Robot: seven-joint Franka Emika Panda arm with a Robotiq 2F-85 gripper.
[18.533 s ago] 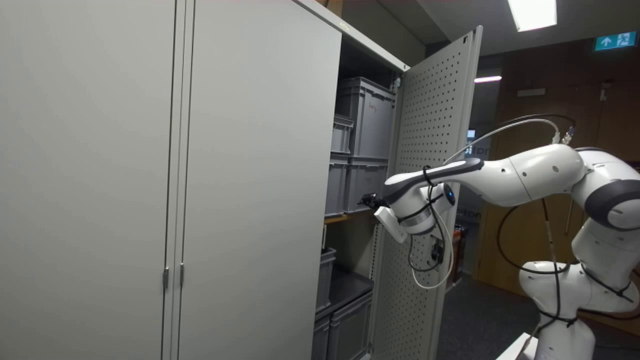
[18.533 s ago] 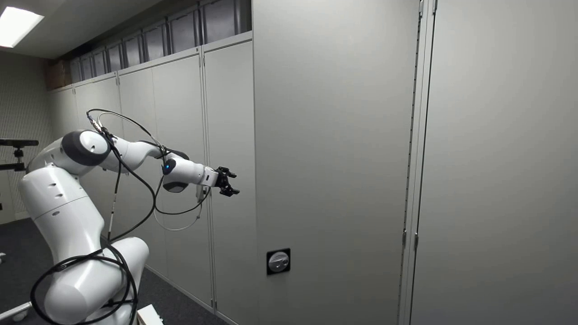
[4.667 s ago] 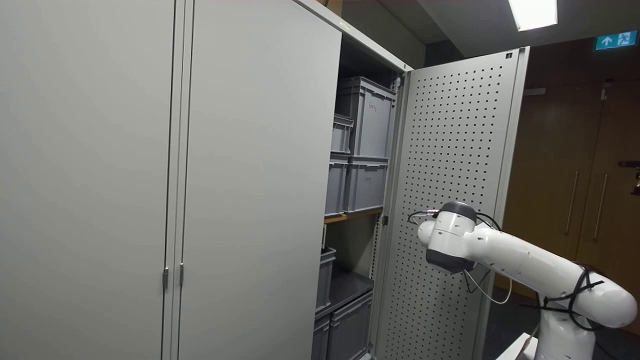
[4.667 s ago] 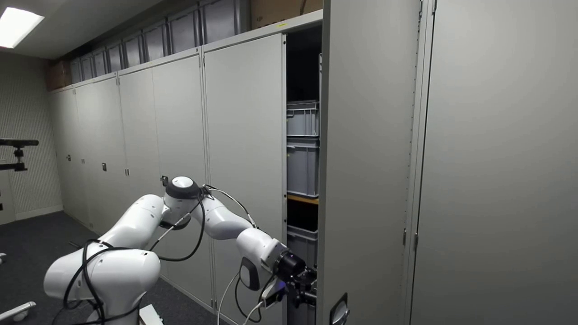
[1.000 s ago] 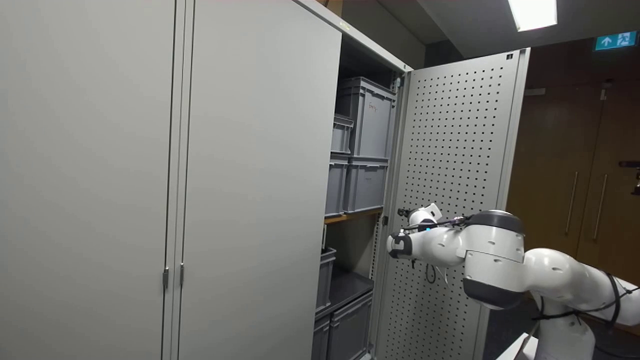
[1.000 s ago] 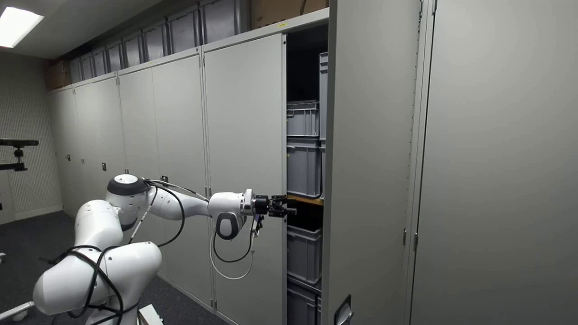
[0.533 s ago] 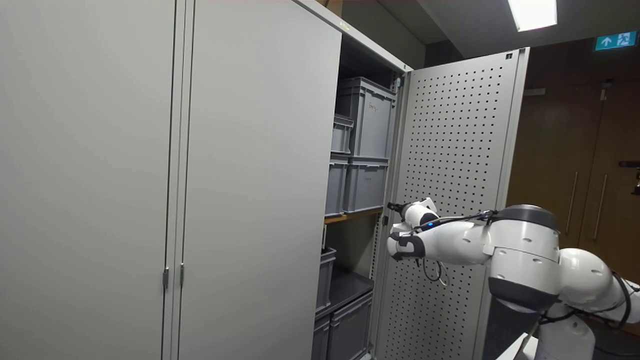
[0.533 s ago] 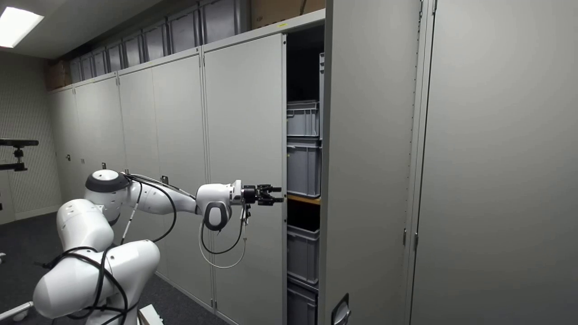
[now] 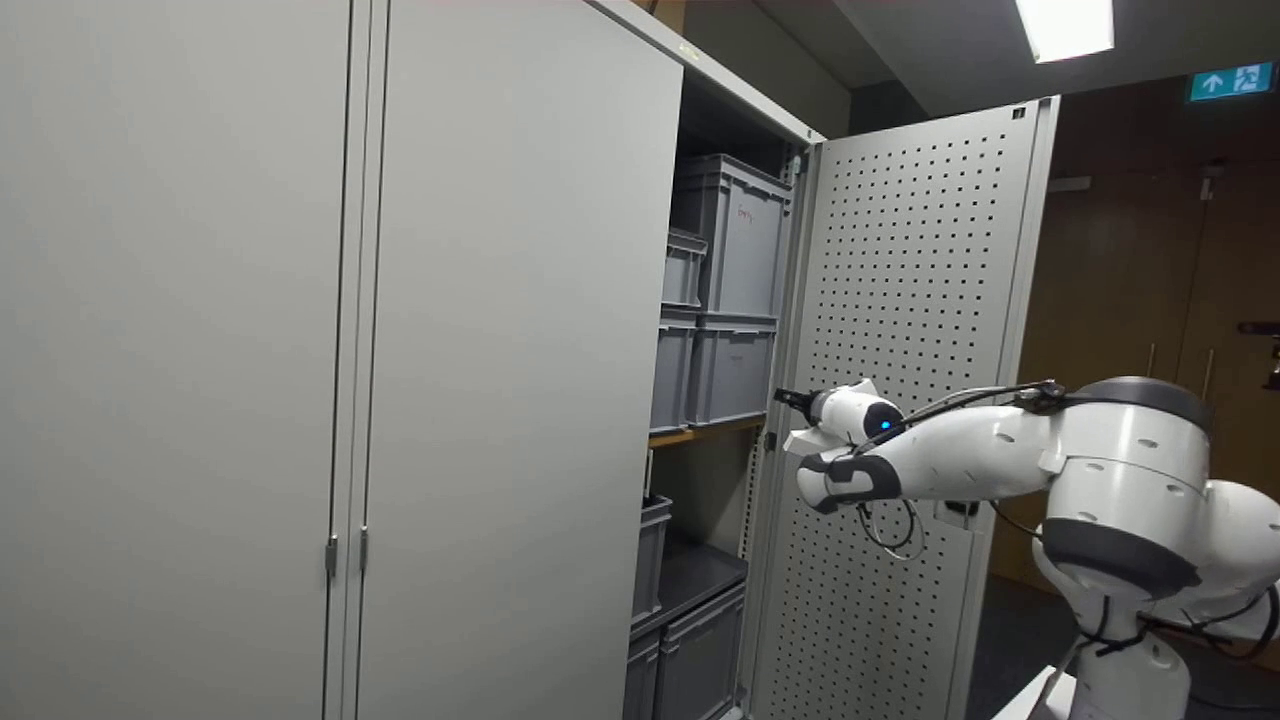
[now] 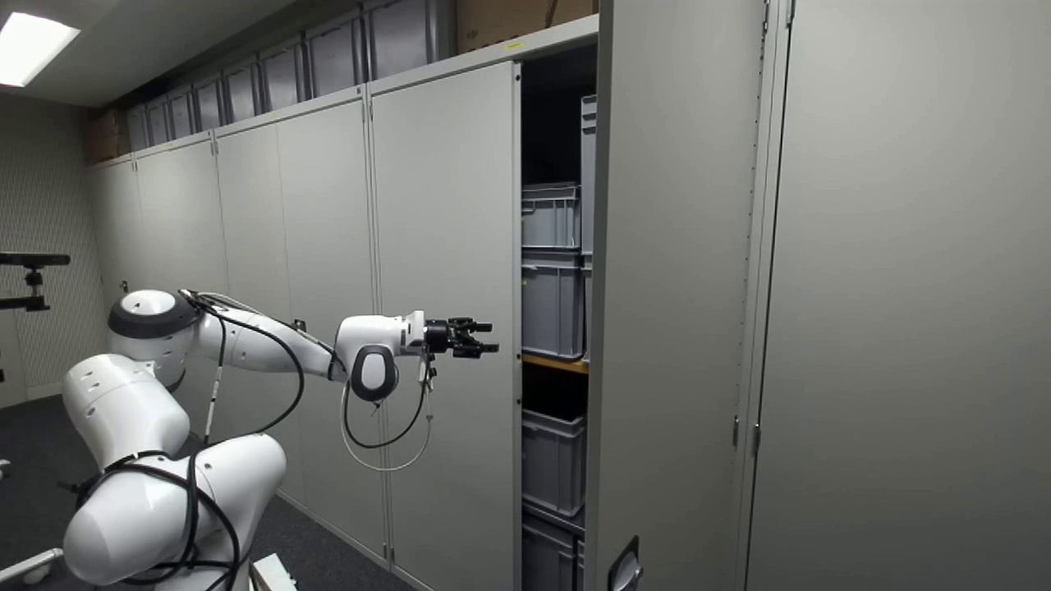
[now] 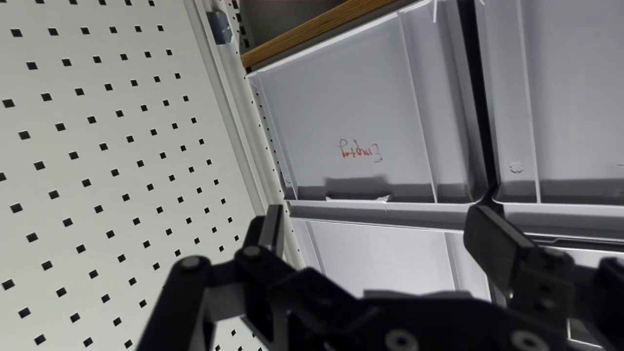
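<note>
- The black two-fingered metal gripper (image 11: 376,212) has its fingers wide apart, with open air between the tips.
- Past the fingertips in the wrist view sits a grey rectangular plastic crate (image 11: 336,112), set inside a tall light-grey metal cabinet (image 9: 735,83); the fingers look clear of it.
- Red handwriting (image 11: 360,151) on that crate reads "Empty", upside down in the wrist view.
- To the left in the wrist view is a light-grey flat metal door (image 11: 112,161) with rows of small square holes; it stands open in both exterior views, apart from the fingertips.
- A grey plastic tub (image 11: 580,97) stands just beside the marked crate, a dark slit between them.
- A wood-brown shelf edge (image 11: 317,25) runs along the base of the marked crate.
- A tall grey plastic bin (image 9: 750,250) is stacked on the marked crate.
- Lower down, a grey plastic box (image 9: 650,560) stands on a dark flat shelf (image 9: 700,570).
- The white robot arm with dark-grey joint caps (image 9: 1130,440) reaches toward the opening.
- A closed light-grey metal leaf (image 10: 447,271) bounds the opening's other side.
- A silver handle in a black frame (image 10: 626,566) sits low on the open door's outer face.
- A brown cardboard box (image 10: 521,23) lies on top of the cabinet.
</note>
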